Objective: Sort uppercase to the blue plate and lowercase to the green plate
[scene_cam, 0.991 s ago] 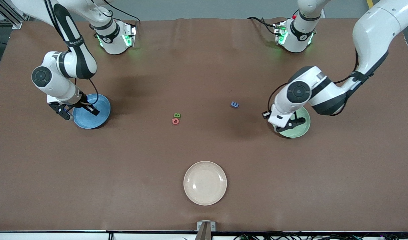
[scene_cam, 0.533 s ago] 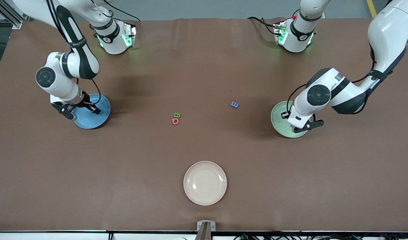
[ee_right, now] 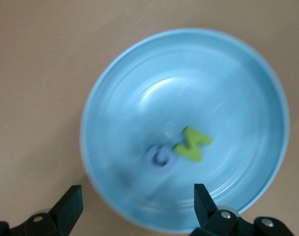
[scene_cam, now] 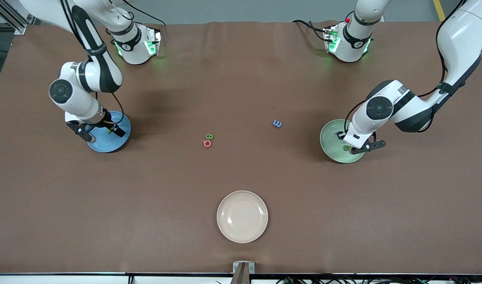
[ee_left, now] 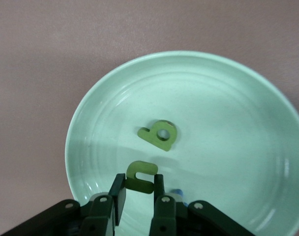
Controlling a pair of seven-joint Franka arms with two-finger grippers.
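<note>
Holding now: left gripper (ee_left: 138,196) over the green plate (ee_left: 248,123), fingers clamped on a green u-shaped letter (ee_left: 140,176).
Green plate contents: a green tailed letter (ee_left: 159,134) lies flat in it; a bit of blue shows by the fingers, too hidden to name.
Right gripper (ee_right: 134,206): over the blue plate (ee_right: 139,83), fingers spread wide, nothing in them.
Blue plate contents: a green N (ee_right: 192,143) touching a blue rounded letter (ee_right: 160,155).
Mid-table: green B (scene_cam: 209,136) touching a red round letter (scene_cam: 207,143); blue letter (scene_cam: 277,123) well apart, toward the left arm's end.
Cream plate (scene_cam: 242,216): nearest the front camera.
Readable writing: only the letters themselves.
</note>
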